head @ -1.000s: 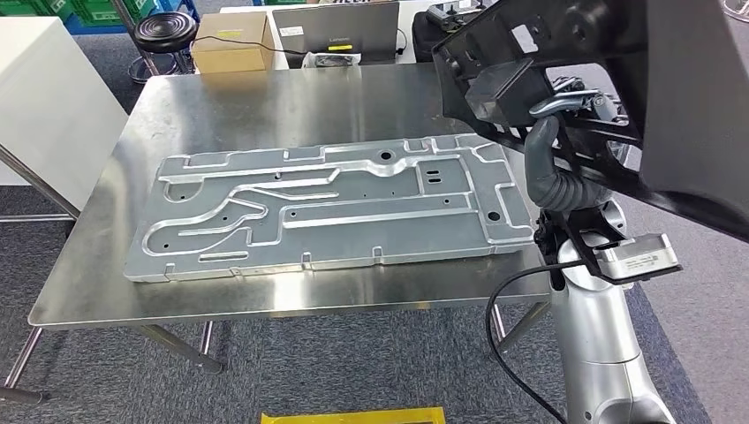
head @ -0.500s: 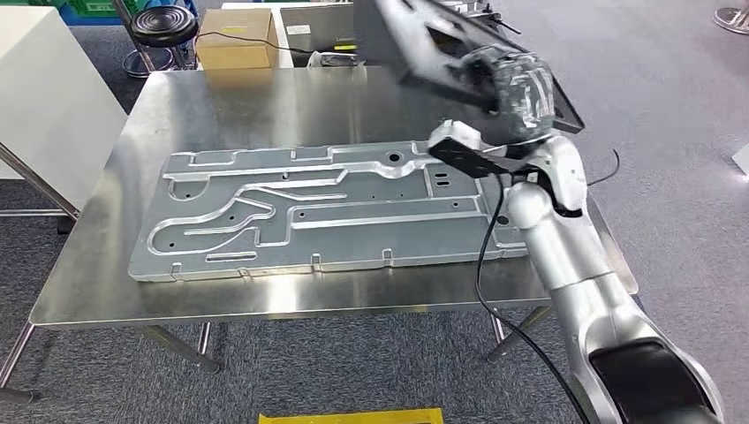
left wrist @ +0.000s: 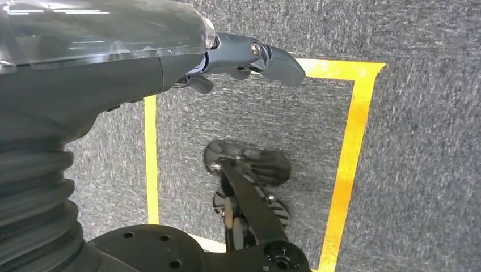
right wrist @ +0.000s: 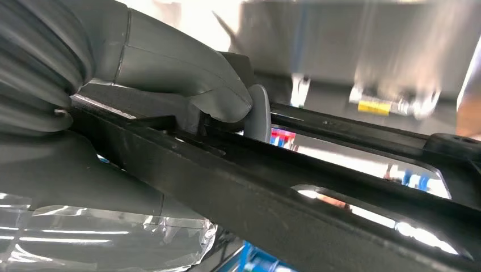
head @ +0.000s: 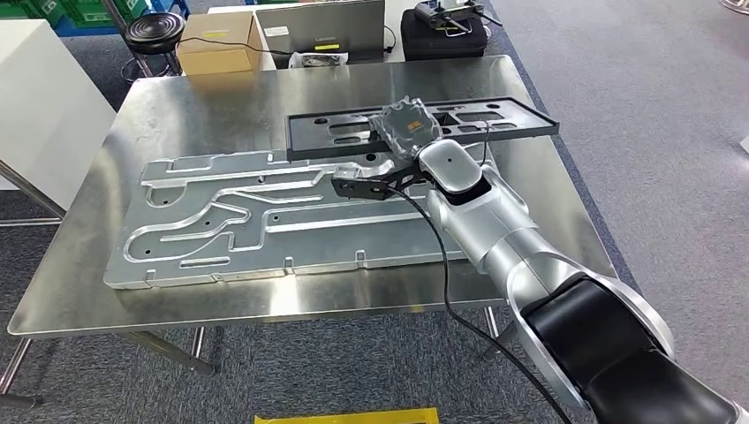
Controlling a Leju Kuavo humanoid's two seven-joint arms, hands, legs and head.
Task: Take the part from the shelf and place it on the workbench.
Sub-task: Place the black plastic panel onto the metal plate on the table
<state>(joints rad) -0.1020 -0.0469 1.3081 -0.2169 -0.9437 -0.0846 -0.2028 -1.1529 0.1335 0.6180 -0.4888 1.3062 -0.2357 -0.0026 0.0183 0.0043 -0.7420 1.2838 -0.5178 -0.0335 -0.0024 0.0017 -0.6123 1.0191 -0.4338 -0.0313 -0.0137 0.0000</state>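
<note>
In the head view, the right hand [head: 408,131] was seen stretched over the workbench [head: 221,97], closed on a long black part [head: 495,119]. The part lay flat and low over the far side of the bench; whether it touched the surface could not be told. Just on the near side of the hand, a large grey metal plate [head: 265,221] with raised channels covered much of the bench, its far edge close under the part. Beyond the hand, past the bench's far edge, a cardboard box [head: 216,46], a laptop [head: 318,31], a black case [head: 442,35] and a black stool [head: 155,31] were seen.

In the left wrist view, the left hand [left wrist: 249,56] hung over grey carpet marked with yellow tape [left wrist: 349,153], holding nothing, its fingers loosely extended.

In the right wrist view, the thumb [right wrist: 187,73] was pressed onto the black part's rail [right wrist: 317,204], with the part running away from the hand.
</note>
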